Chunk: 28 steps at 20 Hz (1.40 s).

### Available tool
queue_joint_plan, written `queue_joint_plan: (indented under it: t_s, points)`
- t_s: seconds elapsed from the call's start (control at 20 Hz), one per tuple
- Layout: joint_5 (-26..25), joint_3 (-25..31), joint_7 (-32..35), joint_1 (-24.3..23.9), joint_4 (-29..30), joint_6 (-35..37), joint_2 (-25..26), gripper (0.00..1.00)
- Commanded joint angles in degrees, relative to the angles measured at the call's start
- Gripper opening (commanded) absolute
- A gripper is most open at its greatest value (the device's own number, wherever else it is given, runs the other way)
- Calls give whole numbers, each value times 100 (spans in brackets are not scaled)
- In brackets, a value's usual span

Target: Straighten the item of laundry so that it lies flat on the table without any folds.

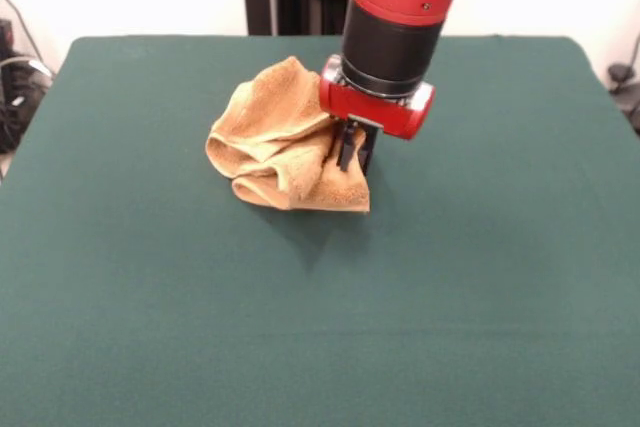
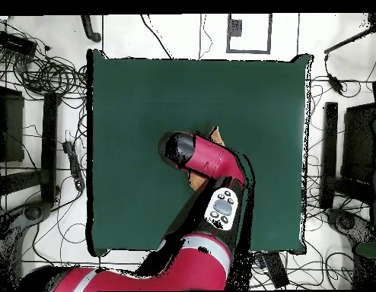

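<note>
Reaching down from above, the red and black arm stands near vertical, its gripper closed on the right edge of the golden-orange towel. Crumpled, that towel sits on the green table, near the centre, with no clear long axis.

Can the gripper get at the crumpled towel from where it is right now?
Probably yes: the gripper is already down at the towel, against its edge, with nothing between them.
</note>
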Motion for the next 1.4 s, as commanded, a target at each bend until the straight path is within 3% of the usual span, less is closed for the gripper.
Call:
queue_joint_plan:
  t_s: [0.05, 0.55, 1.4]
  points:
    - [-785, 1778, -1230, -1322, 896, -420, -835, 0]
    - [-1502, 1969, -190, -1361, 827, -213, -989, 0]
    - [-1988, 2048, 283, -1389, 595, 90, -1022, 0]
